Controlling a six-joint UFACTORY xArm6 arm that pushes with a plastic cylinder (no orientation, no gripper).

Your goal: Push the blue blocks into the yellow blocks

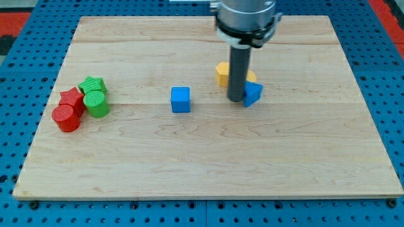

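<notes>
A blue cube (180, 99) sits alone near the board's middle. A second blue block (253, 93), wedge-like, lies to its right, touching the yellow blocks behind it. A yellow block (222, 73) shows left of the rod, and a sliver of another yellow block (250, 77) shows right of it; the rod hides much of both. My tip (235, 99) rests on the board right at the left side of the blue wedge block, just below the yellow blocks, well right of the blue cube.
A cluster sits at the view's left: a green star (93, 84), a green cylinder (96, 104), a red star (72, 98) and a red cylinder (66, 118). The wooden board (208, 164) lies on a blue perforated surface.
</notes>
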